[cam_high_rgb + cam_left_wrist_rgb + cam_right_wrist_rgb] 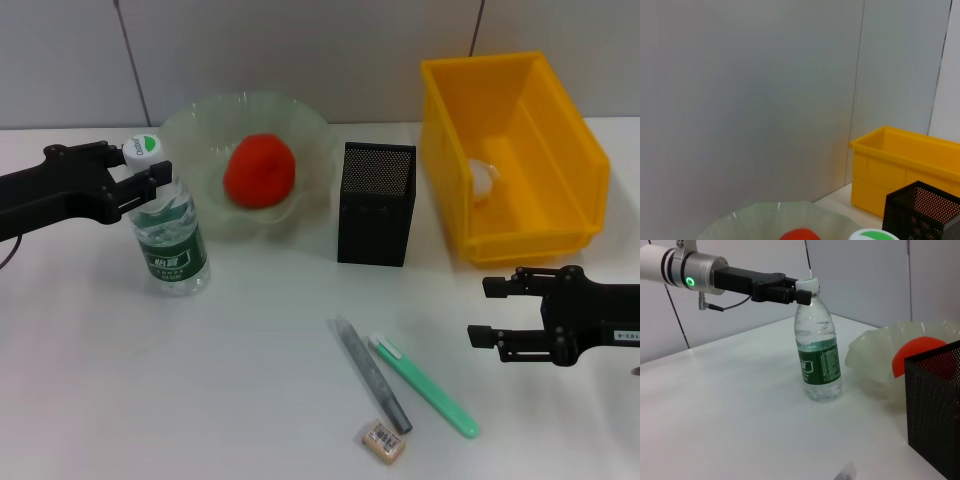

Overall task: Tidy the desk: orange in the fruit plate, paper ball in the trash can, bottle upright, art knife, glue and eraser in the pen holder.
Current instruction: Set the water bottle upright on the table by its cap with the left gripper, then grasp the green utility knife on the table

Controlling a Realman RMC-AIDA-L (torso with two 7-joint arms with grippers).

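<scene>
At left of the head view, the upright bottle (172,235) is clenched at its neck by the left gripper (150,187). The orange (259,171) and paper ball (485,178) are placed; the eraser (385,441) at bottom centre remains. The right gripper (495,312) is released.

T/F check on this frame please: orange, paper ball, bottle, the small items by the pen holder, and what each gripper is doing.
1. The orange sits in the fruit plate. True.
2. The paper ball lies on the desk. False: it is inside the trash can.
3. The bottle lies on its side. False: it stands upright, with the left gripper at its neck, just under the white cap.
4. The eraser is in the pen holder. False: it lies on the desk beside the grey stick and green stick.
5. The right gripper holds nothing; its jaws are open. True.
</scene>
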